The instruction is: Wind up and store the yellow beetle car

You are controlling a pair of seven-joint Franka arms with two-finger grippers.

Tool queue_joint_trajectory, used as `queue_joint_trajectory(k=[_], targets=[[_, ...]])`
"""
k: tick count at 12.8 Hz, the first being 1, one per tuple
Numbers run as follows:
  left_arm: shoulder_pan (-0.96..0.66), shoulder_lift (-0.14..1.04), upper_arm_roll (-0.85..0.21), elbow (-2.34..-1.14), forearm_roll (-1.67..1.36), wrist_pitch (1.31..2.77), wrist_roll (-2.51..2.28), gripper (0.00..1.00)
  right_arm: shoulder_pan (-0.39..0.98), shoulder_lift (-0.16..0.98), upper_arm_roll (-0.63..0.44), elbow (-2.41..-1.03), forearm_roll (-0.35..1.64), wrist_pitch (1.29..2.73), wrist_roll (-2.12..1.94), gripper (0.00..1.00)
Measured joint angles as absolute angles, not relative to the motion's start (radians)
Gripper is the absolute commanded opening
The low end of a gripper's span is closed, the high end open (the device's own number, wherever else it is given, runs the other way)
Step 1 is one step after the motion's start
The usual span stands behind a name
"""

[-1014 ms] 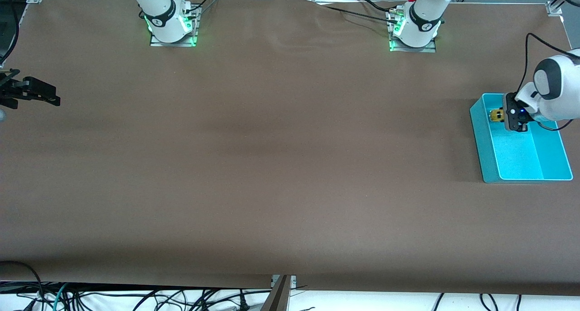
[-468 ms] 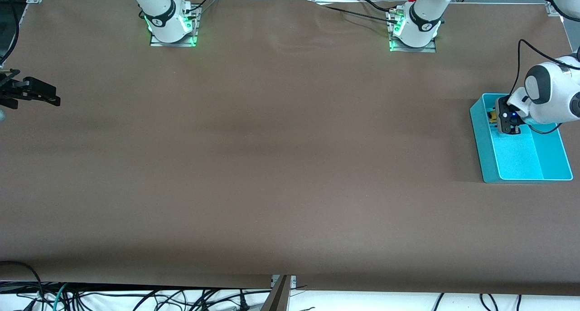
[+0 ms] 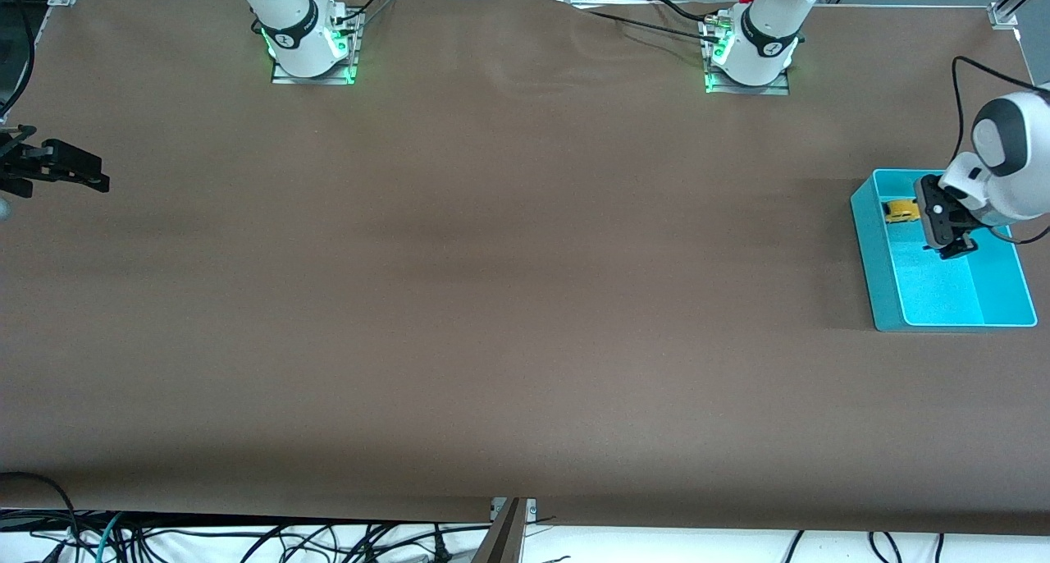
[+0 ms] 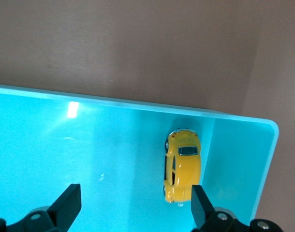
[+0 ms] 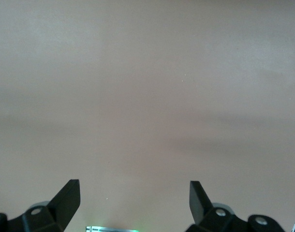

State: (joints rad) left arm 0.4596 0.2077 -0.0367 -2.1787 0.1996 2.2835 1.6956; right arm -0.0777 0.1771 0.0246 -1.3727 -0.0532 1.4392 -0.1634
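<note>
One yellow beetle car (image 4: 182,166) rests in a corner of the single turquoise bin (image 3: 869,243). The left gripper (image 3: 951,243) hovers over the bin, fingers spread and empty; the right gripper (image 5: 133,200) waits, likewise spread.

— What sits on the bench (image 3: 509,300) apart from the toy?

— A turquoise bin (image 3: 869,255), at the left arm's end. It is rectangular and open-topped, with a pale rim.

— And the bench itself?

— A brown cover, slightly rippled between the two bases.

— Anything off the bench?

— A tangle of dark cables (image 3: 246,538) on the white floor along the edge nearest the front camera, and a metal bracket (image 3: 513,510) at the middle of that edge.
</note>
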Motion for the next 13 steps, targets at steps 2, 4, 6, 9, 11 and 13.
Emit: queue_joint_trajectory(k=[2, 4, 6, 9, 11, 13], targets=[[0.411, 0.171, -0.05, -2.167, 0.11, 2.271, 1.65, 0.99, -0.078, 0.177, 0.025, -1.373, -0.053, 1.439, -0.163, 1.0], [0.353, 0.164, -0.068, -2.151, 0.028, 2.263, 1.547, 0.99, -0.078, 0.177, 0.025, -1.373, -0.053, 1.439, -0.163, 1.0], [0.302, 0.161, -0.073, -2.097, -0.028, 2.209, 1.441, 0.96, -0.078, 0.177, 0.025, -1.373, -0.053, 1.439, -0.163, 1.0], [0.239, 0.144, -0.075, -1.948, -0.048, 2.068, 1.258, 0.9, -0.078, 0.177, 0.025, -1.373, -0.053, 1.439, -0.163, 1.0], [0.196, 0.106, -0.075, -1.888, -0.048, 2.01, 1.083, 1.0, -0.078, 0.177, 0.025, -1.373, -0.053, 1.439, -0.163, 1.0], [0.162, 0.061, -0.077, -1.854, -0.037, 1.917, 0.908, 1.0, -0.078, 0.177, 0.025, -1.373, -0.053, 1.44, -0.163, 1.0]])
